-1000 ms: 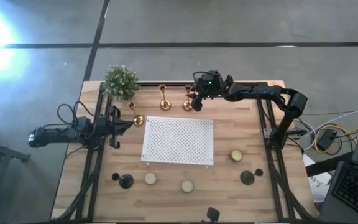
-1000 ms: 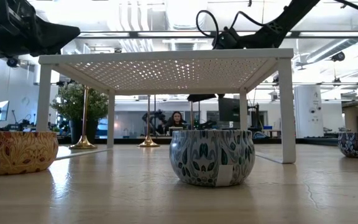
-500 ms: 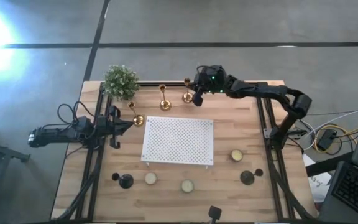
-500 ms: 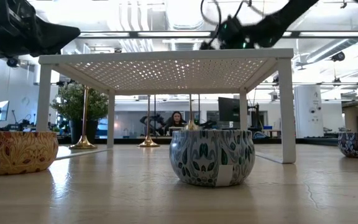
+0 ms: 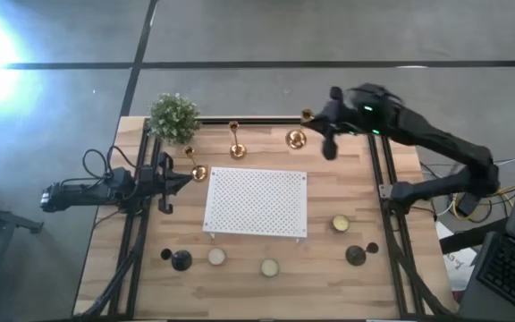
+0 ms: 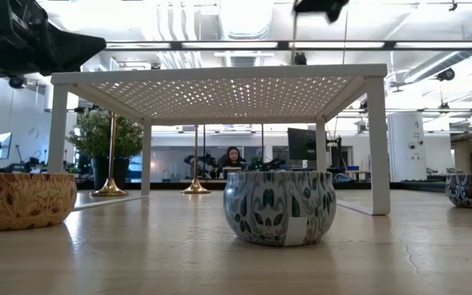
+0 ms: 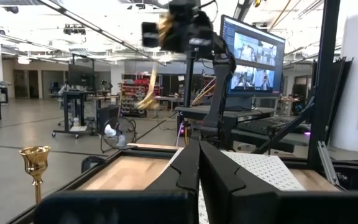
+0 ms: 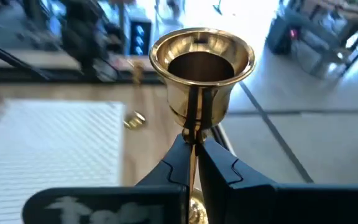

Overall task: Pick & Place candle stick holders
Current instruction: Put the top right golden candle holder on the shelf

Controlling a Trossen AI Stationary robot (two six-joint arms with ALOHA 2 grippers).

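I have a brass holder (image 8: 201, 68) pinched by its slim stem in the right gripper (image 5: 329, 148), lifted clear of the surface (image 5: 347, 179) near the far right corner. In the high view its round base (image 5: 296, 139) shows just beside the gripper, and it hangs nearly upright. To do this carry well, I judge I should go slowly, level the wrist before lowering, and set the base flat so it does not tip. Stem is thin and shiny, so it could swivel in the grip if I swing fast. Drop spot is not shown; the white perforated rack (image 5: 256, 202) in the middle is my guess.

Right jaws: clenched on the stem just under the cup, cup mouth facing the wrist camera.

Left gripper (image 5: 170, 183) waits at the left side of the surface, jaws pressed together, holding nothing.

Two more brass holders stand at the far edge: one (image 5: 234, 141) near the plant (image 5: 173, 116), one (image 5: 195, 165) just left of the rack. Tall black holders (image 5: 181, 260) (image 5: 356, 256) sit along the near side.
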